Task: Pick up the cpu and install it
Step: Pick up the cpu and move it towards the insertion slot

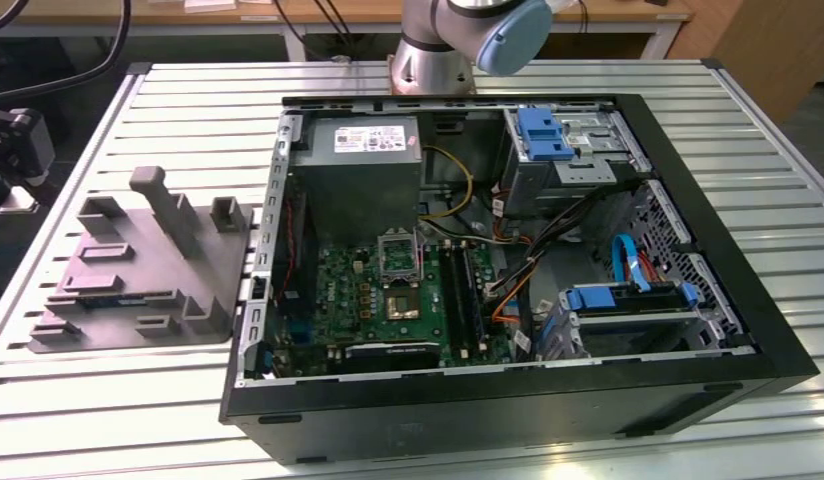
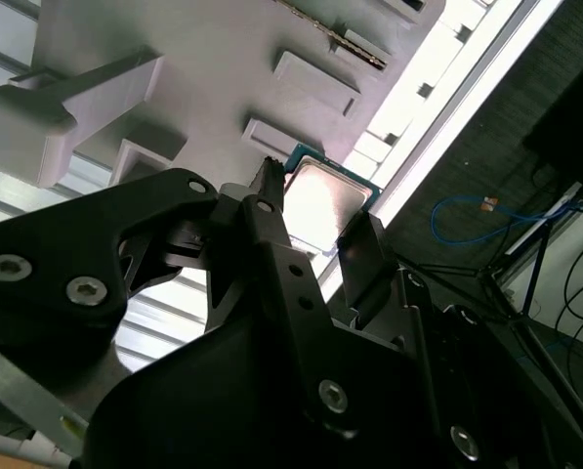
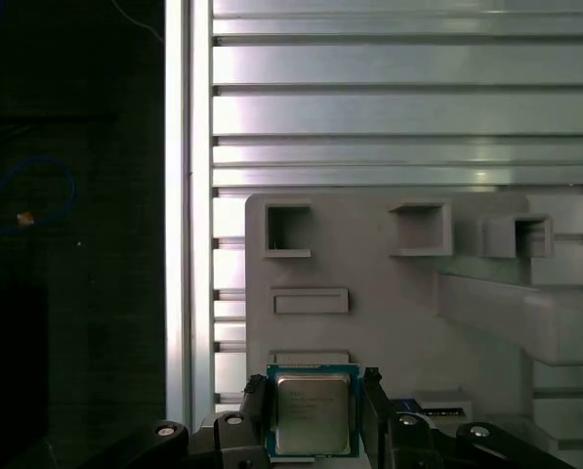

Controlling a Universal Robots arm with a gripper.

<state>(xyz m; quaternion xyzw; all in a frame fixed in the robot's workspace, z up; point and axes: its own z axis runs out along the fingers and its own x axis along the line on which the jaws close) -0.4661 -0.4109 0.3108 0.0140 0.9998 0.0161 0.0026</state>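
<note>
The cpu (image 3: 312, 412), a small square chip with a pale metal top and green edge, sits between my gripper's (image 3: 312, 391) two black fingers. In the second wrist view the gripper (image 2: 320, 210) has the cpu (image 2: 322, 195) pinched by its sides. The chip hangs well above the grey tray (image 3: 369, 313), near one corner of it. On the exterior view's left, the tray (image 1: 132, 270) lies on the slatted table. The motherboard's socket (image 1: 400, 303) lies inside the open computer case, with its metal frame (image 1: 396, 252) flipped up.
The open black computer case (image 1: 506, 400) fills the exterior view's middle and right, with a power supply (image 1: 365, 170), drive bays (image 1: 559, 140) and loose cables (image 1: 546, 240). The arm's base (image 1: 432, 55) stands behind the case. The table edge (image 3: 179, 244) runs close beside the tray.
</note>
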